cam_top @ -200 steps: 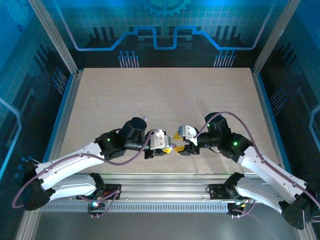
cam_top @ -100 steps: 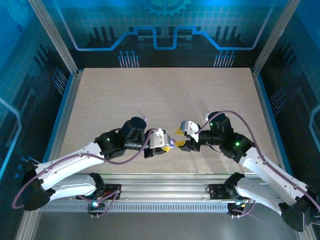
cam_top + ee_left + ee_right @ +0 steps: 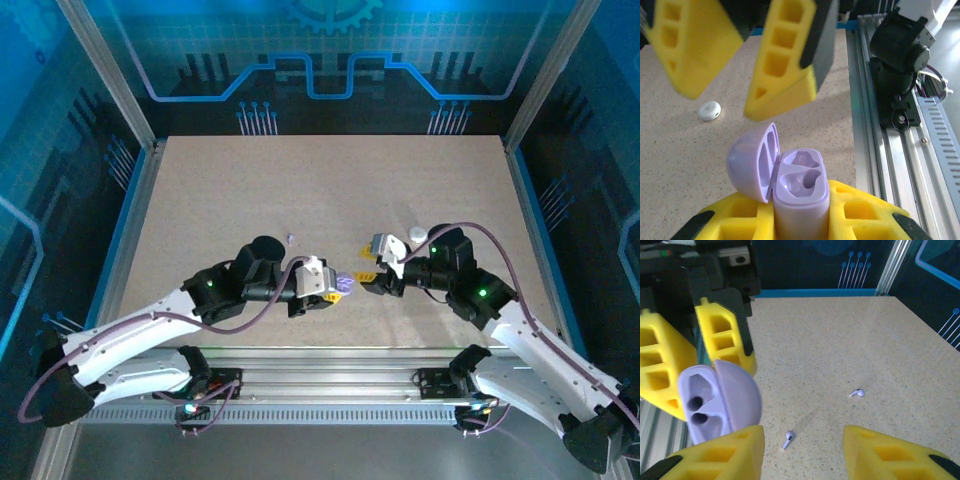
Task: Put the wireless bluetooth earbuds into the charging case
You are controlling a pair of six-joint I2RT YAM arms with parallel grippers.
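Observation:
My left gripper (image 3: 334, 289) is shut on the lavender charging case (image 3: 801, 200), which stands upright between its yellow fingers (image 3: 737, 212). The lid (image 3: 751, 164) is swung open and both sockets are bare. My right gripper (image 3: 368, 271) hovers just right of the case, open with nothing between its fingers (image 3: 720, 455). Two lavender earbuds lie on the table, one (image 3: 788, 438) near my right gripper's fingers and one (image 3: 857, 392) farther out. In the top view one earbud (image 3: 291, 238) lies behind the left wrist.
A white round case (image 3: 417, 235) lies shut on the table behind the right wrist; it is also in the left wrist view (image 3: 709, 110). The aluminium rail (image 3: 900, 150) runs along the near table edge. Wide bare tabletop (image 3: 320, 180) stretches behind both arms.
The right gripper has drawn back from the left gripper, up and to the right, uncovering the white case. The left arm shifted slightly, still holding the lavender case.

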